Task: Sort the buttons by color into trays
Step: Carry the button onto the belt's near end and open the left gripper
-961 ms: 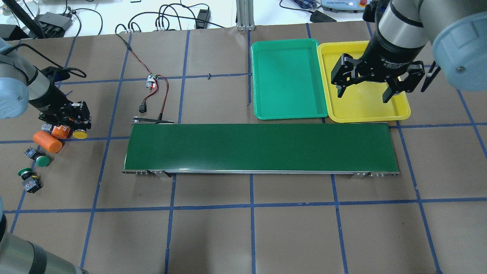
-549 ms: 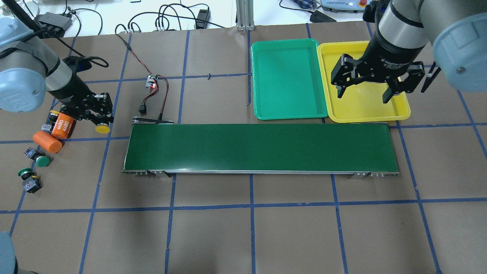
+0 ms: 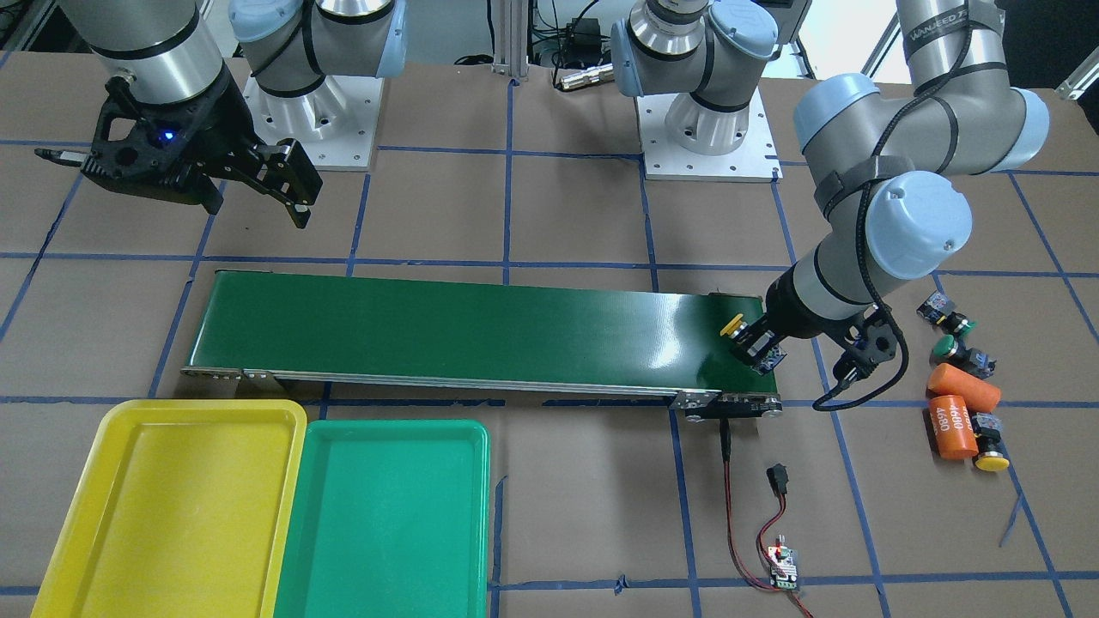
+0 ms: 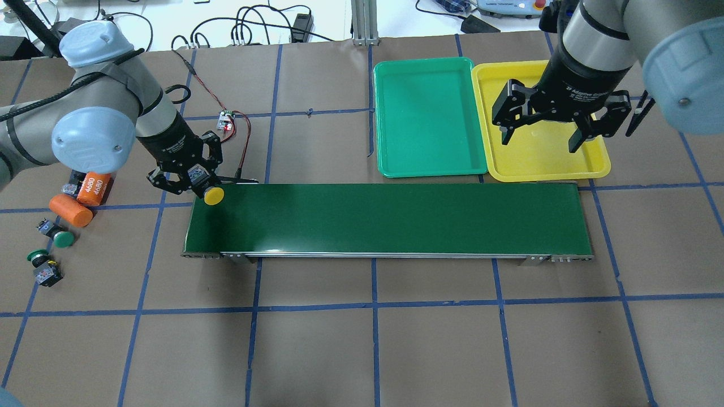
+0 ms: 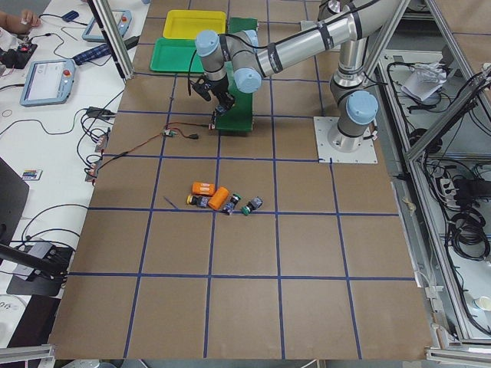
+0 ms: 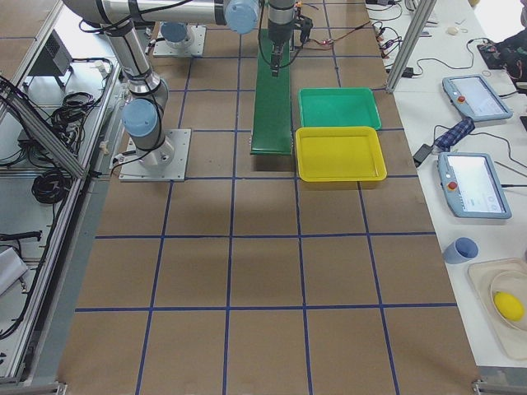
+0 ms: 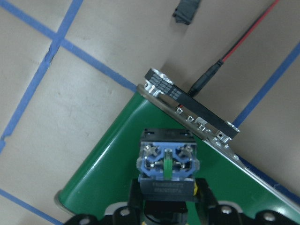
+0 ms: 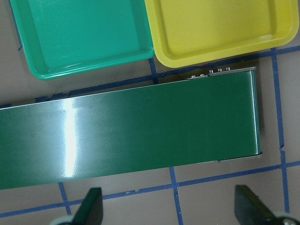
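Note:
My left gripper is shut on a yellow-capped button and holds it over the left end of the dark-green conveyor belt. The left wrist view shows the button's blue-black body between the fingers. Two green-capped buttons lie at the far left. Another yellow-capped button lies beside an orange cylinder. My right gripper is open and empty high above the right part of the belt. The green tray sits beside the yellow tray; both trays are empty.
Two orange cylinders marked 4680 lie by the loose buttons at the left. A small circuit board with red and black wires lies behind the belt's left end. Blue tape lines grid the brown table.
My left gripper has moved right from the pile of parts, carrying the yellow-capped button over the belt's left end. The right arm has not moved.

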`<state>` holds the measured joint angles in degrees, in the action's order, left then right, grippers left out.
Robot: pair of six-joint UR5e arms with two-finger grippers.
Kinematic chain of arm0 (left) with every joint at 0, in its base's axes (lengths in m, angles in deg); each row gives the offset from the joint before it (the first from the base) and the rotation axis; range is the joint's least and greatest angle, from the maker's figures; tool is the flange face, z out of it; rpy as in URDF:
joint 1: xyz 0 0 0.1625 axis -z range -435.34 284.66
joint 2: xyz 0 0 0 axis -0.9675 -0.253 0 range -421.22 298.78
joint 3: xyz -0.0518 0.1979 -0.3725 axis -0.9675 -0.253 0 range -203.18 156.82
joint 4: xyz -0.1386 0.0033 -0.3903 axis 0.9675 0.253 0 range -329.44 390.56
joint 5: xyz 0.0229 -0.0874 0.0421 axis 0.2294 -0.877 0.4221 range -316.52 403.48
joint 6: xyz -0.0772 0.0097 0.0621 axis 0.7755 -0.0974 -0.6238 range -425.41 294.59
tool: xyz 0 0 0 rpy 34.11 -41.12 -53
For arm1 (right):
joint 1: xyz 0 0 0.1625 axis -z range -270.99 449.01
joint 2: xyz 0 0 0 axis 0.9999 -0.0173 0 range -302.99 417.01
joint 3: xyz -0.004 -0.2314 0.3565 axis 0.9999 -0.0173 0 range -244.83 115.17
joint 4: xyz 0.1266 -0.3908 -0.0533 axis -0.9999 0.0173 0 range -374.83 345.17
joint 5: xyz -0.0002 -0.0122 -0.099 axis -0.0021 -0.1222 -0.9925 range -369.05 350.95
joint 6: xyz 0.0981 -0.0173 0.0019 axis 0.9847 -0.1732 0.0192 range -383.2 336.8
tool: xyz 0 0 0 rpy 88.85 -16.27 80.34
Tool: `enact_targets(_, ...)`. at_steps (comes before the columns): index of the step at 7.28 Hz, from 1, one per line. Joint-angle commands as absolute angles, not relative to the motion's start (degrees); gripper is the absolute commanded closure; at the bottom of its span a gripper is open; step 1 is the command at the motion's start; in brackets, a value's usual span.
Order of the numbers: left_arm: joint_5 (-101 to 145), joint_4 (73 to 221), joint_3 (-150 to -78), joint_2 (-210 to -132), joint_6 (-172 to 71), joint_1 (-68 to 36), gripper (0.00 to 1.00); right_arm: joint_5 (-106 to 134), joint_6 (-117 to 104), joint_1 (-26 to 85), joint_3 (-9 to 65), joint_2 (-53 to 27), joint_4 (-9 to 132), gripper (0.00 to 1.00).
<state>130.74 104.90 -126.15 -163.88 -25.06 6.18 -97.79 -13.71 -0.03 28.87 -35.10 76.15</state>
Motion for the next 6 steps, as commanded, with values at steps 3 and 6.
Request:
enact_targets(3,134.1,104.66,-128.3,-165.2,-2.65,10.88,1.0,-97.82,-13.71,-0.03,28.95,-35.1,76.13,0.0)
enact_targets(6,134.36,97.72,-128.91,-167.74,-3.26,10.79,0.01,-97.82,-13.71,-0.03,28.95,-35.1,76.13,0.0)
